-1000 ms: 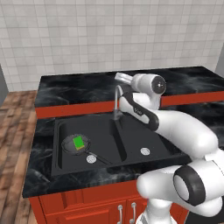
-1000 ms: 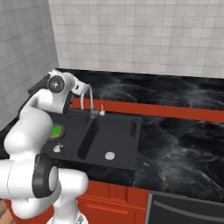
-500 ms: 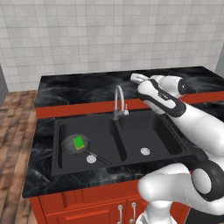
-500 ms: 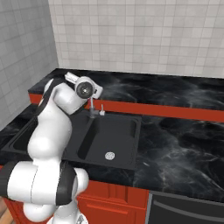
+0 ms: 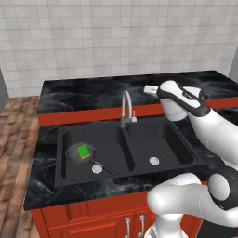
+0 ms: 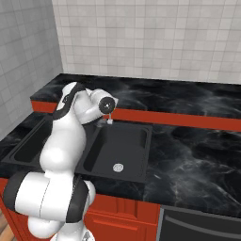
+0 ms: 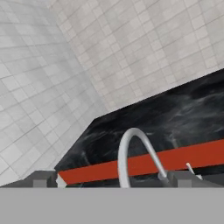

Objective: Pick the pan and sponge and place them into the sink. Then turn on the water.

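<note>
Pan (image 5: 80,154), sponge (image 5: 83,152) on it: left basin of sink (image 5: 183,144), well apart from claw (image 7: 111,179). Claw: open, empty, raised beside faucet (image 5: 125,108), facing it. Arm: bent over right basin.

Two base views flank sink (image 5: 60,153), hand view close in front of faucet (image 7: 131,148)

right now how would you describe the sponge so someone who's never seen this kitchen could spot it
Find the black double-basin sink set in the dark marble counter, and look in the basin left of the silver faucet. A small dark pan lies there, and the sponge sits inside it. It is the only bright green thing around, a small rectangular block.
</note>
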